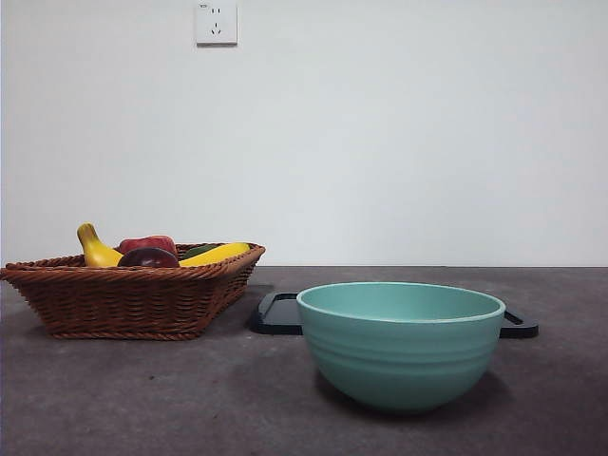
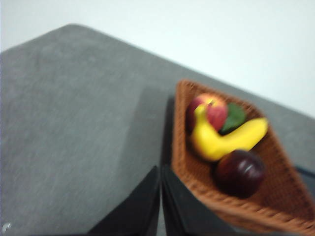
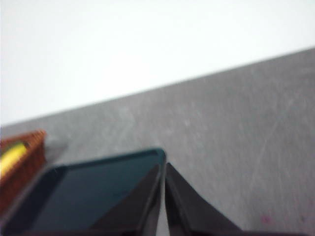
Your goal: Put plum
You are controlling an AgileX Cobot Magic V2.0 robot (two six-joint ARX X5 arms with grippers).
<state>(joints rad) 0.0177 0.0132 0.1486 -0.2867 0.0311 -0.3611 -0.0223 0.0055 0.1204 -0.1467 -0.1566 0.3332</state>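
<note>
Item: the plum [image 2: 239, 172], lying in the wicker basket [image 2: 183, 162] beside the bananas [image 2: 222, 139], toward the table's left edge. We note our left gripper [image 2: 161, 204], jaws closed and empty, short of the basket, nearer the plum. Our right gripper [image 3: 163, 201], likewise closed, is moving short of the black tray [image 3: 83, 191].

Grey table [image 1: 114, 399] – wicker basket [image 1: 133, 299], black tray [image 1: 278, 315], teal bowl [image 1: 401, 344].

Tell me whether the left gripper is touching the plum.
Apart. In the left wrist view the left gripper, jaws together, hangs outside the basket rim, while the plum lies inside it with wicker showing between them.
</note>
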